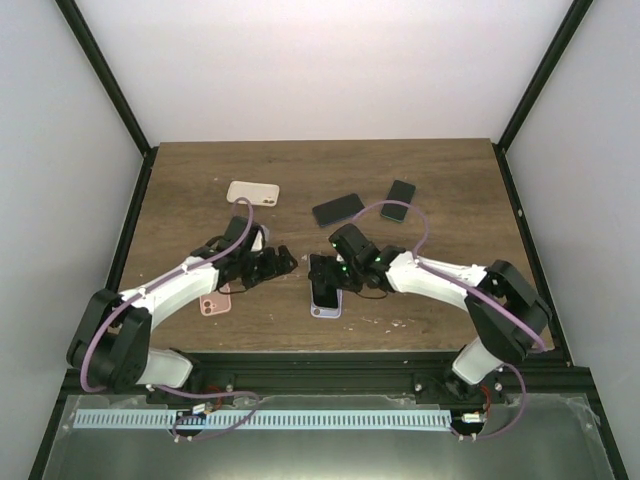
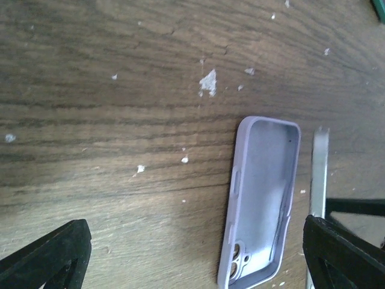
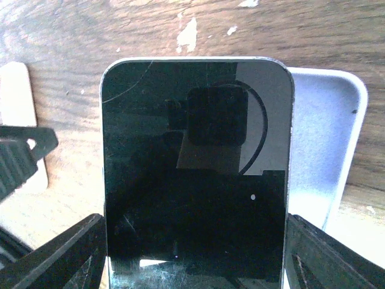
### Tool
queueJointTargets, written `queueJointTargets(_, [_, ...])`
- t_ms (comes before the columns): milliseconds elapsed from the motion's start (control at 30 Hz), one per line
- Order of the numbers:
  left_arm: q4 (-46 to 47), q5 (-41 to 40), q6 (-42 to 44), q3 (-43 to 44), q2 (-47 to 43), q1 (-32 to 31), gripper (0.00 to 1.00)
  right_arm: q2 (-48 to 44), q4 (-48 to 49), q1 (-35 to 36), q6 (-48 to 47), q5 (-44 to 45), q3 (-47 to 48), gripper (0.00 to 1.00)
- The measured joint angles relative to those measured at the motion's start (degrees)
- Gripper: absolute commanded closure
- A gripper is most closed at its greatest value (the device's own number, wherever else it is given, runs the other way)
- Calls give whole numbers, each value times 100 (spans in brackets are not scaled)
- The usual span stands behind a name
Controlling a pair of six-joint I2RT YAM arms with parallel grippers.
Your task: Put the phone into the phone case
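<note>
Looking down from above, the right gripper (image 1: 322,280) is squeezing the phone (image 1: 323,293) by its two long sides. It is holding it over the purple case (image 1: 328,312), which is lying near the middle of the tabletop's near edge. The left gripper (image 1: 268,262) is hanging just beside them, spread wide and holding nothing. A beige case (image 1: 252,192), a dark phone (image 1: 338,209) and a green phone (image 1: 398,200) are lying farther back. A pink case (image 1: 215,305) is lying nearer the left edge.

The left wrist camera is showing the purple case open side up. The phone's thin edge is standing tilted just beside it.

The right wrist camera is showing the phone sitting off to one side of the purple case, not lined up. Pushed down like this, it could be landing on the case's wall. Nothing is holding the case, so it could be sliding away.
</note>
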Motion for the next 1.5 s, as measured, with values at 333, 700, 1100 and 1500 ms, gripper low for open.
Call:
queueJointTargets(333, [31,192,68,-223,-59,4,18,479,63,46,221,144,70,41])
queueJointTargets(700, [369,651,57,-297,-20,4,35,640,61,155,424,433,70,39])
queueJointTargets(1100, [717,1001,57,-317,234,4,47,702,44,243,518,673,83,23])
queueJointTargets(1500, [994,1182,151,-317,634,2,55,527,-129,299,562,791,190,7])
